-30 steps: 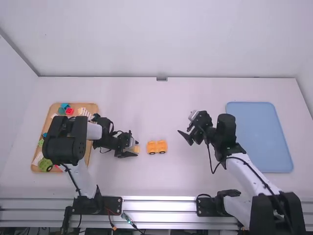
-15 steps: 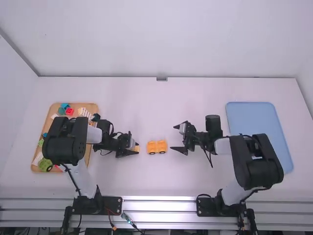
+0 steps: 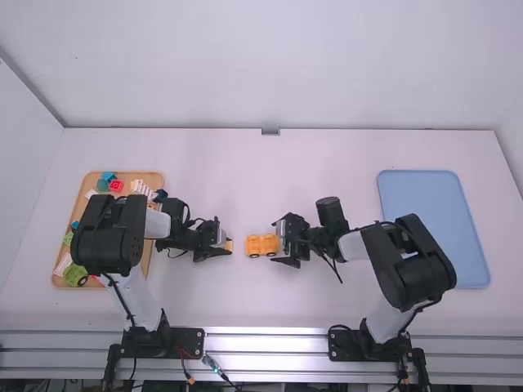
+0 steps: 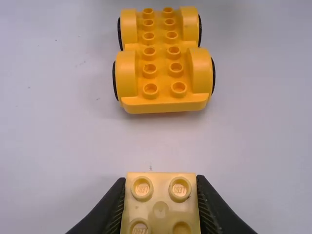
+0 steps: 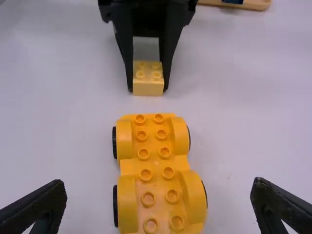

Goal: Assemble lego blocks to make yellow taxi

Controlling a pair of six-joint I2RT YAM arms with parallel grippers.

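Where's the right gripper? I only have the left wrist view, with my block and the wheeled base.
Observer: The right wrist view shows the right gripper open, one finger to each side of the base, with gaps between.
Operator: Copy. What's off to the robot's right?
Observer: A blue tray, to the right of that gripper in the high view.
Operator: And over on the left?
Observer: A wooden tray with a red block among other pieces.
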